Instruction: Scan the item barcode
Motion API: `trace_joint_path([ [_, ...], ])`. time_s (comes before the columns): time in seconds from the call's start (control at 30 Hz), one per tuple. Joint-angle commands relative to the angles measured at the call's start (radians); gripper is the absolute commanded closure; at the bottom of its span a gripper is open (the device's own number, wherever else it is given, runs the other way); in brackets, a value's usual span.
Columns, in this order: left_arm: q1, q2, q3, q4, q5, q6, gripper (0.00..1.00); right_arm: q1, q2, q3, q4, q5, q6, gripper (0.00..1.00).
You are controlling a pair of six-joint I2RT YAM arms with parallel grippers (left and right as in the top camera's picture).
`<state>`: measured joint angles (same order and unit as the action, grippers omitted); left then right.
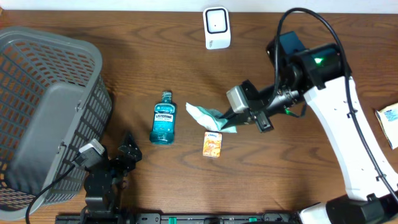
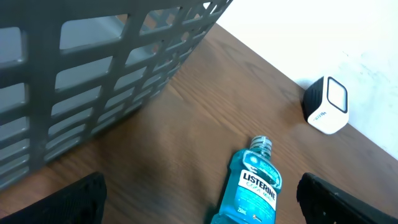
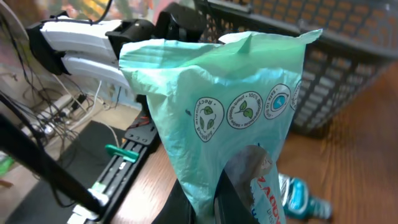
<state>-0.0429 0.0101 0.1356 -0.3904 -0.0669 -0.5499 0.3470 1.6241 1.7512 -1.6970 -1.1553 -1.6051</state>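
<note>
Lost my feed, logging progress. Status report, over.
Left gripper open, low beside basket. Right gripper shut on green pouch. Nothing between pouch and scanner; Listerine bottle, orange box lie aside.

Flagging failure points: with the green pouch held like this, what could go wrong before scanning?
The right gripper pinches the soft green pouch at one end; it may sag or crease, hiding any barcode from the scanner. It also hangs close to the orange box, which a low swing might knock.
</note>
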Motion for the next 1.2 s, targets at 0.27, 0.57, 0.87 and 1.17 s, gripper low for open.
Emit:
trace_joint_path([
  [0.27,0.003,-0.007,-0.009,-0.021,-0.013,-0.002,0.02,-0.079,-0.017,-0.447,-0.002,-0.257,-0.141,0.99],
  [0.57,0.003,-0.007,-0.009,-0.021,-0.013,-0.002,0.02,-0.061,-0.016,-0.632,0.037,-0.407,-0.200,0.99],
  [0.87,0.003,-0.007,-0.009,-0.021,-0.013,-0.002,0.02,-0.067,-0.017,-0.634,-0.005,-0.407,-0.190,0.99],
  [1.17,0.003,-0.007,-0.009,-0.021,-0.012,-0.002,0.02,-0.074,-0.017,-0.634,0.008,-0.322,-0.166,0.99],
])
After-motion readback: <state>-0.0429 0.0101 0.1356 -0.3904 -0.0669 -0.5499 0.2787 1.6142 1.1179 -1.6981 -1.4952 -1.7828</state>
